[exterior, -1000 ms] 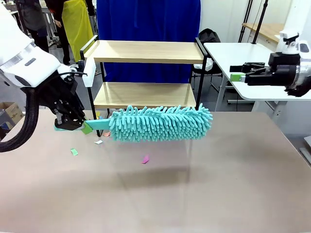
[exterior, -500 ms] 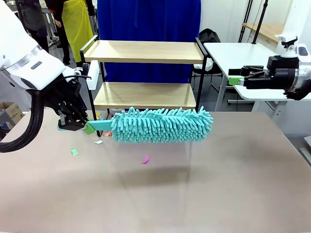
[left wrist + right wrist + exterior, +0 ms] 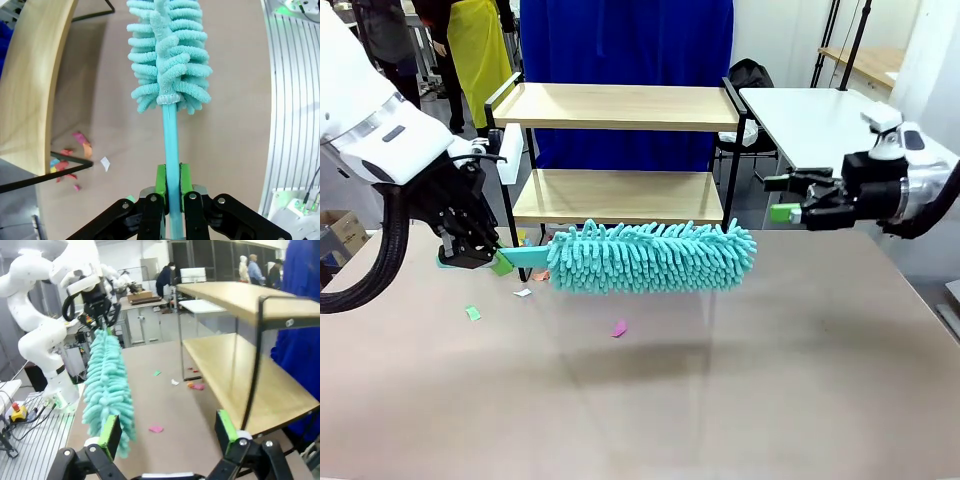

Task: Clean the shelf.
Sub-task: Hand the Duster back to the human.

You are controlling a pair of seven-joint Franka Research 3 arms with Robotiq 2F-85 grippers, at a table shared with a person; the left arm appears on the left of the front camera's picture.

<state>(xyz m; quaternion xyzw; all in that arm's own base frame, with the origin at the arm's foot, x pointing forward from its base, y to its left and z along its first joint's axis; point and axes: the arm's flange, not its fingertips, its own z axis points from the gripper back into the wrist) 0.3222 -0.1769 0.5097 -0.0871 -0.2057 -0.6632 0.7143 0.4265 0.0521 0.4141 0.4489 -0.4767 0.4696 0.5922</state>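
Blue curtain (image 3: pixel 620 40) at the back, brown table (image 3: pixel 720 380) out front, and right at the table's far edge we see the shelf (image 3: pixel 620 105): two light wood boards in a thin black frame, both boards bare. Moving outward, we spot small paper scraps (image 3: pixel 472 313) in green, white and pink scattered on the table near the shelf's left legs, and the left wrist view shows more of them bunched by a black leg (image 3: pixel 62 162).

Just in front of the lower board, we have a fluffy teal duster (image 3: pixel 650 257) held level above the table, its head pointing to our right. The left gripper (image 3: pixel 470 255) has its jaws pinching the duster's handle; the wrist camera shows us the green pads (image 3: pixel 160 182) pressed on either side of the teal stick.

Over on the other side, the right gripper (image 3: pixel 782 198) hangs in the air near the shelf's right end, jaws spread wide and nothing between them.
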